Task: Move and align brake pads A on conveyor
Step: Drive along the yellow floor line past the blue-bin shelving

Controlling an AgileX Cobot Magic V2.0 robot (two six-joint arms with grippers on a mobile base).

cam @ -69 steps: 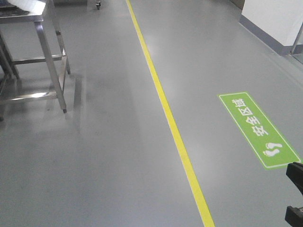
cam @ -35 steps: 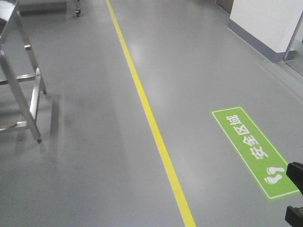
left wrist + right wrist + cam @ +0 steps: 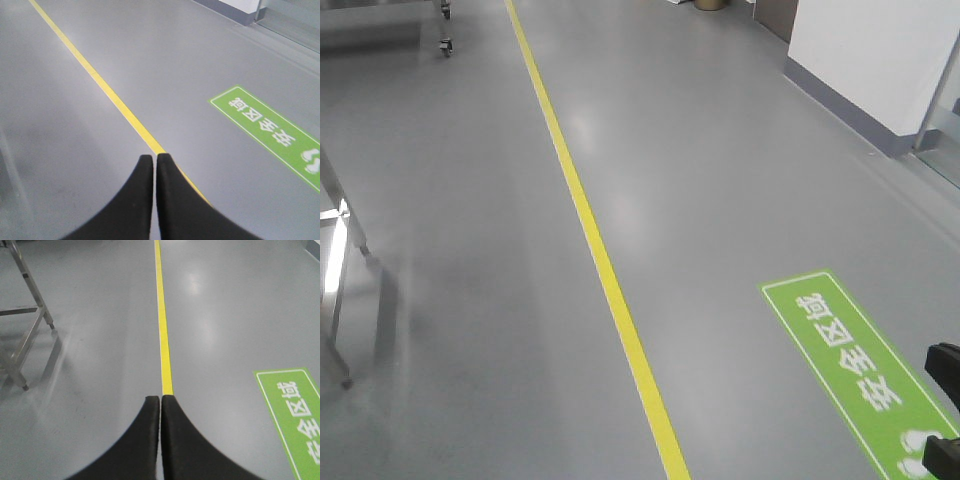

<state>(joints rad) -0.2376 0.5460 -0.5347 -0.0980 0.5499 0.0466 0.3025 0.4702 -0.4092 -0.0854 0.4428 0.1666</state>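
Note:
No brake pads A and no conveyor show in any view. My left gripper is shut with nothing between its black fingers, held over grey floor near a yellow line. My right gripper is also shut and empty, its tips over the same yellow line. In the front view, a black part of the right arm shows at the lower right edge.
Grey floor fills the views, with the yellow line running down it and a green floor sign at the right. A steel table's legs stand at the left. A white wall rises at the far right. Caster wheels sit far back.
The front view has slid so the steel table has moved off to the left edge and the green sign has come nearer. Both grippers' state is unseen earlier.

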